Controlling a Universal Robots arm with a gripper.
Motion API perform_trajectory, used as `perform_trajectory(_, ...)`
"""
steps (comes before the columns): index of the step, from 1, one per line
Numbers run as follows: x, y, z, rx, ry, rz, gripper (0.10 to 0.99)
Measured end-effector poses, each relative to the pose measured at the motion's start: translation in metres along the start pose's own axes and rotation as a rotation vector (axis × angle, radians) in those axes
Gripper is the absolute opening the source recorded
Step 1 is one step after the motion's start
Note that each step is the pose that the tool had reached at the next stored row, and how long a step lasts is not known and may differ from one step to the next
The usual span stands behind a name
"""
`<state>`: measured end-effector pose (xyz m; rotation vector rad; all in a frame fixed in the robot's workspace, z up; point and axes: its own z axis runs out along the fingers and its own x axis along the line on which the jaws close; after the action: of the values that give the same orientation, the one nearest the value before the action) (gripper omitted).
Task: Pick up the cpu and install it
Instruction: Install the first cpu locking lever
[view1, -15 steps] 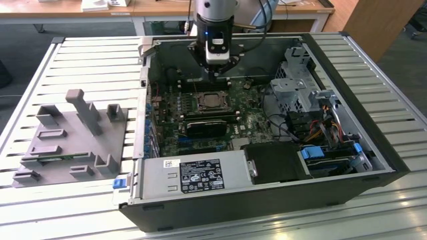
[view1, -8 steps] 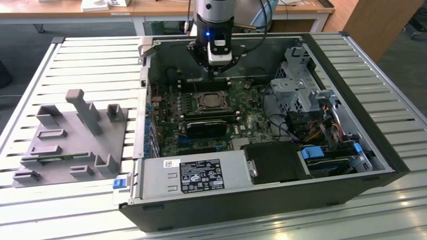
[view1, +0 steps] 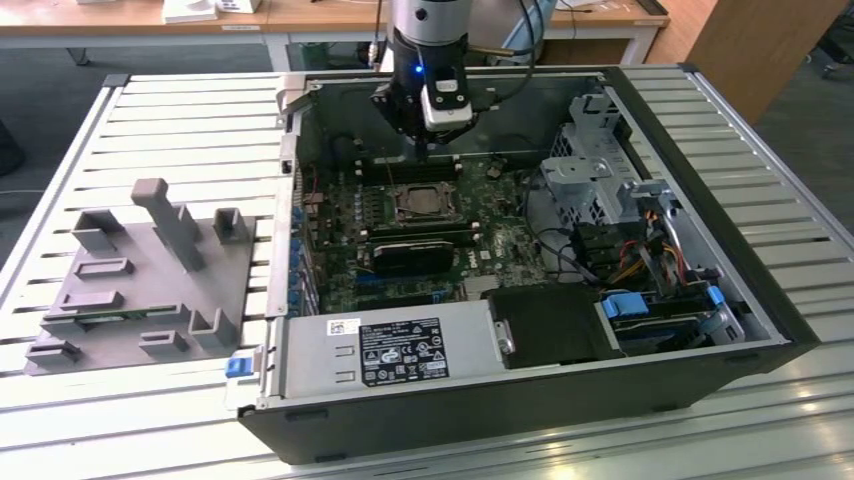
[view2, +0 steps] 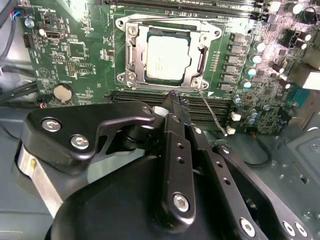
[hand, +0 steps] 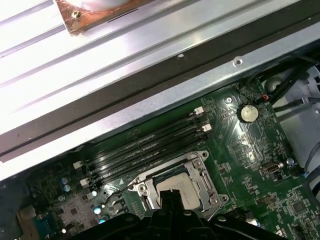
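1. The gripper (view2: 172, 97) hangs above the memory slots (view2: 210, 102), its fingers drawn together to a narrow tip with nothing between them.
2. The cpu (view2: 167, 56) lies flat inside the socket frame (view2: 131, 55), just beyond the fingertips and apart from them; judged seated, since the frame surrounds it squarely.
3. In the exterior view the arm stands over the open computer case (view1: 747, 310), with a grey fixture tray (view1: 134, 290) well apart on the slatted table (view1: 160, 120).

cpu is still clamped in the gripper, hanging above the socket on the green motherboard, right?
Not quite. The cpu is already lying in the socket on the green motherboard, as the second wrist view shows; the gripper holds nothing and sits above the memory slots beside it.
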<state>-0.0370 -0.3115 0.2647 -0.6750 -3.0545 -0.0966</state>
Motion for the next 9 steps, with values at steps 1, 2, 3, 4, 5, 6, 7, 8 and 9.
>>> perform_trajectory(1, 0.0000, 0.0000, 0.0000, 0.000, 0.0003, -0.003, 0.106)
perform_trajectory(2, 0.0001, 0.0000, 0.0000, 0.000, 0.0005, -0.007, 0.106)
perform_trajectory(3, 0.0001, -0.0001, 0.0001, 0.000, 0.0008, -0.011, 0.106)
perform_trajectory(4, 0.0002, -0.0001, 0.0001, 0.001, 0.0013, -0.018, 0.106)
perform_trajectory(5, 0.0003, -0.0001, 0.0002, 0.001, 0.0021, -0.032, 0.106)
perform_trajectory(6, 0.0003, -0.0001, 0.0003, 0.001, 0.0030, -0.050, 0.106)
perform_trajectory(7, 0.0003, -0.0001, 0.0003, 0.002, 0.0041, -0.067, 0.106)
perform_trajectory(8, 0.0003, -0.0001, 0.0004, 0.002, 0.0051, -0.086, 0.106)
perform_trajectory(9, 0.0003, -0.0001, 0.0004, 0.003, 0.0061, -0.103, 0.106)
